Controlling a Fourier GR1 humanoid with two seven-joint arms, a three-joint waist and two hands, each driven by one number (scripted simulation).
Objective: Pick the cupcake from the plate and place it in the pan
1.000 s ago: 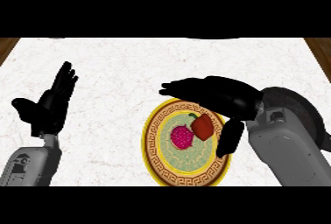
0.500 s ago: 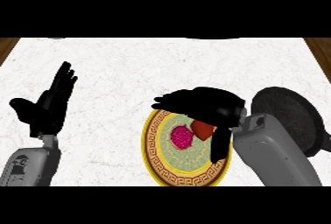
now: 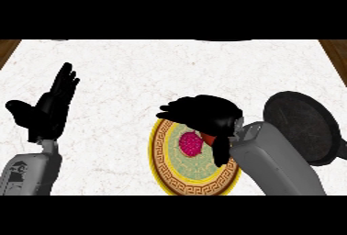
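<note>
one plate (image 3: 193, 183), one cupcake (image 3: 192, 144), one pan (image 3: 301, 126) | right hand (image 3: 203, 112) beside cupcake, grasp hidden | left hand (image 3: 51, 108) spread, frame left

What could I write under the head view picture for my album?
Right hand reaches toward the cupcake on its plate, pan beside it, left hand resting open.

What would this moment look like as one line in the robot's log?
right hand: beside cupcake on plate | left hand: open, resting | pan: right of plate
</note>
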